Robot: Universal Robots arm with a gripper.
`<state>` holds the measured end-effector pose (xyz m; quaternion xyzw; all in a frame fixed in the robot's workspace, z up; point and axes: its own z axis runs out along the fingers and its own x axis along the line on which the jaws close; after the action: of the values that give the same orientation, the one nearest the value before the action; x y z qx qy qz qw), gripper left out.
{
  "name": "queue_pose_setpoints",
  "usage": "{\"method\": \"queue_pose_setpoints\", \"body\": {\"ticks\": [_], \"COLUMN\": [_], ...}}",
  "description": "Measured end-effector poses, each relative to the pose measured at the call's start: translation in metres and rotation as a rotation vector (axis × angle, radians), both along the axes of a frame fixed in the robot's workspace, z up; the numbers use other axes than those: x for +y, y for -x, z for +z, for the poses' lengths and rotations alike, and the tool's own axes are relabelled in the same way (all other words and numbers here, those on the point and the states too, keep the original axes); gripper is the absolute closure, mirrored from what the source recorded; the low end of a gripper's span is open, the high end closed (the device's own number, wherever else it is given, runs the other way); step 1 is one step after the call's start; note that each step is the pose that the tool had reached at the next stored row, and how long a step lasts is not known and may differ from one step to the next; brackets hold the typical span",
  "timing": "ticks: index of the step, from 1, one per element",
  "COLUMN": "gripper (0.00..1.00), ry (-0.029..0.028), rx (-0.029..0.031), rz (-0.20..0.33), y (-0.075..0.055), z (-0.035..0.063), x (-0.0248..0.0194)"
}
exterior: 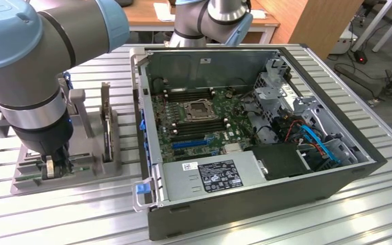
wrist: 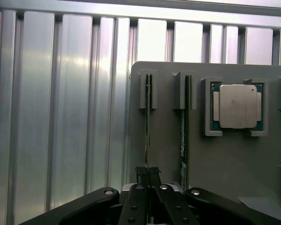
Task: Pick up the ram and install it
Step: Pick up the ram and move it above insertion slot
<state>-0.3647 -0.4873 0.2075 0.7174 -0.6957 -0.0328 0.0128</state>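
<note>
Grey plastic holder [wrist: 166, 140] on the slatted aluminium table [wrist: 61, 117] is where it's all happening. The gripper [wrist: 147, 172] is pinched nearly closed on the ram [wrist: 146, 136], which stands on edge in the slot nearest the holder's edge.

Stuff that's hard to see: in the wrist view the ram is dead edge-on, basically a thin dark line, so no chips or label can be made out. Its near end is buried under the fingertips [wrist: 141, 174]. The second stick [wrist: 182, 145] in the next slot over shows a sliver of green and a white label, and its near end disappears behind the gripper body. The holder's far side is cut off by the frame.

In the exterior view, the arm [exterior: 39, 76] covers a good chunk of the holder [exterior: 104, 168]. The gripper [exterior: 51, 171] sits low on it at the exterior view's left, and I can't tell which slot is which from there.

Count: two slots, two sticks, one processor [wrist: 237, 107] sitting in its own square pocket, and one open computer case [exterior: 250, 204] beside the holder, with one motherboard [exterior: 196, 115] and one silver power supply [exterior: 210, 176] inside.
</note>
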Motion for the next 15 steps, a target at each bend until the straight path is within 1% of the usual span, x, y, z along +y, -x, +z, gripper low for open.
{"method": "queue_pose_setpoints", "body": {"ticks": [15], "gripper": [0.89], "ry": [0.0000], "rx": [0.0000], "rz": [0.000], "y": [-0.0001], "z": [0.0059], "x": [0.0000]}}
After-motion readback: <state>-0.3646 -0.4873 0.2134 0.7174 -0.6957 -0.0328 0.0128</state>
